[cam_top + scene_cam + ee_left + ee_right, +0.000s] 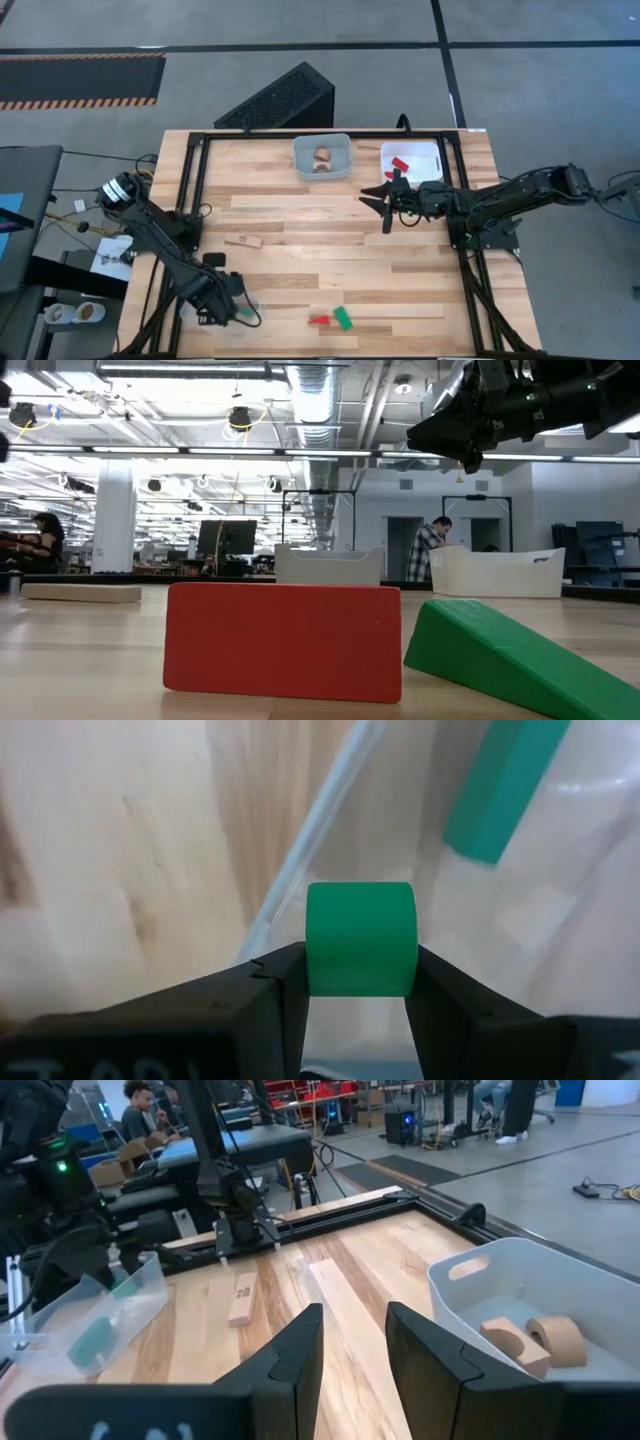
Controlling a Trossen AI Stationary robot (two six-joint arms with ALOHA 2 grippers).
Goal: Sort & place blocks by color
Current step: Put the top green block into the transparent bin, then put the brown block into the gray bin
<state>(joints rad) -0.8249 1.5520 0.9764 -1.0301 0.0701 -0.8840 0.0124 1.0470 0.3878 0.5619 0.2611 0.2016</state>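
One green block (pixel 360 938) sits clamped in the left gripper (pixel 355 982), directly over the clear bin (pixel 215 312) holding a green bar (pixel 505 785). Right gripper (pixel 388 203) hangs open near the far bins, well apart

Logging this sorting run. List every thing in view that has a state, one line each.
Left end effector: shut on green block, over clear bin.
Right end effector: open, empty, raised above the table.
Middle bin: holds wooden blocks.
Right bin: holds red block.
Wooden bar: loose on table.
Red bar, green wedge: unsorted on table.
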